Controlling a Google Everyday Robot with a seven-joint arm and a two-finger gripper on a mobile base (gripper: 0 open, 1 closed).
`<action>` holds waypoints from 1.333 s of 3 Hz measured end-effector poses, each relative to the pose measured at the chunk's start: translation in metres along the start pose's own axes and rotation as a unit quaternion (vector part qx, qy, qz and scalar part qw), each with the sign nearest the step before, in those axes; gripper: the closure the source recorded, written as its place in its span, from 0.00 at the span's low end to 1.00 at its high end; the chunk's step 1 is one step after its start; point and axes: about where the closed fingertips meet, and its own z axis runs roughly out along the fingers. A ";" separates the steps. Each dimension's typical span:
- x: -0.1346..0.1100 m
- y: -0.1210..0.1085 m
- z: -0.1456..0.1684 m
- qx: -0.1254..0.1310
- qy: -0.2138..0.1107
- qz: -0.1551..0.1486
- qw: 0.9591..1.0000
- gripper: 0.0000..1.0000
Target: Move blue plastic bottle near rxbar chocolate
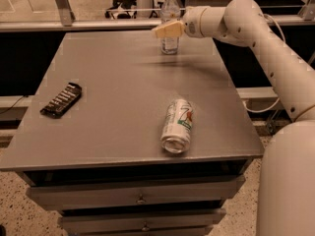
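Observation:
The blue plastic bottle (170, 14), clear with a white cap, stands upright near the far edge of the grey table (118, 68). My gripper (163, 31) reaches in from the right at the bottle's mid height and overlaps it in this view. The rxbar chocolate (61, 100), a flat dark bar with pale lettering, lies near the table's left edge, far from the bottle and closer to the front.
A white-and-green drink can (177, 125) lies on its side near the table's front right. My white arm (275, 48) spans the right side of the view. Drawers sit under the tabletop. A rail runs behind the table.

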 end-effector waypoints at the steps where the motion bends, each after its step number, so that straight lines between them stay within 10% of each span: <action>1: 0.004 -0.009 0.005 0.016 -0.008 0.004 1.000 0.18; 4: -0.038 0.029 -0.026 -0.026 -0.065 -0.001 0.998 0.95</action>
